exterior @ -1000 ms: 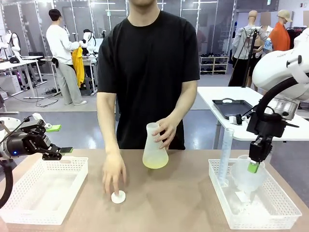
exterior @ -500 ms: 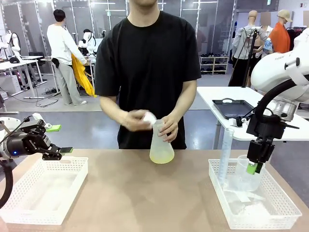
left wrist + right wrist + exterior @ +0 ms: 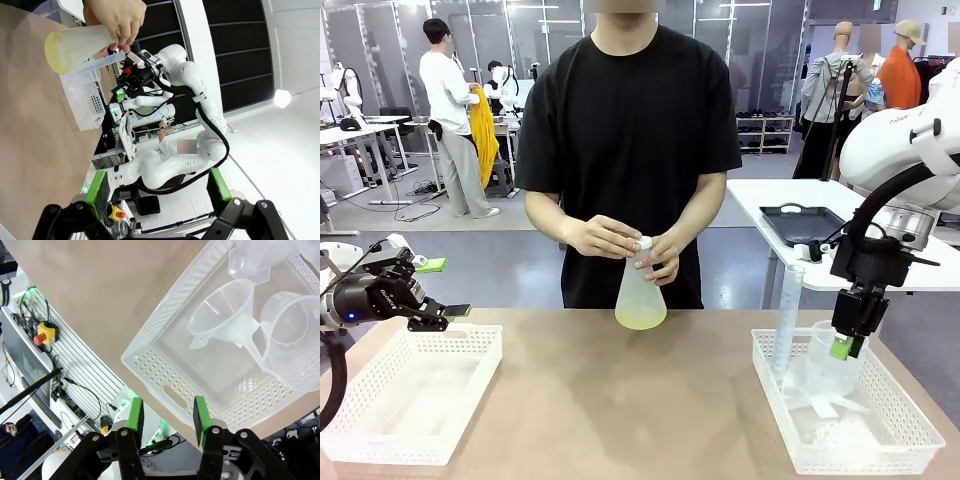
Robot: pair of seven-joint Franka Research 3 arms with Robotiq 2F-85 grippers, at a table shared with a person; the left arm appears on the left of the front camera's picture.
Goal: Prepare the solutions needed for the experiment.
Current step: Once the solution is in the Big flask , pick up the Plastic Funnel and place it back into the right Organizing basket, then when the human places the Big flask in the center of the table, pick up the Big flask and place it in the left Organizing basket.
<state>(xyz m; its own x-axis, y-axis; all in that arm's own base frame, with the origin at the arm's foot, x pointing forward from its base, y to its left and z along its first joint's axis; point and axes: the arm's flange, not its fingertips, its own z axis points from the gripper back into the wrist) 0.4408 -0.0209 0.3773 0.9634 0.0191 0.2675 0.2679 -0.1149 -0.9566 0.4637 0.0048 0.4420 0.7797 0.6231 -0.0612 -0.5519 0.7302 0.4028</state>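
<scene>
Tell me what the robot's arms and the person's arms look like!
The robot's arms are smooth, rounded and white; a black cable curves beside the right arm. Each end effector is black and two-fingered with green pads: the left end effector and the right end effector. The person wears a black T-shirt with short sleeves.

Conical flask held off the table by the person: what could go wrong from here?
1. The flask is in the air, held at its neck by the person's hands; a slip could spill the shallow yellow-green liquid.
2. The open right tool hangs over the basket, close to the beaker and tall cylinder; a careless descent could tip them.
</scene>
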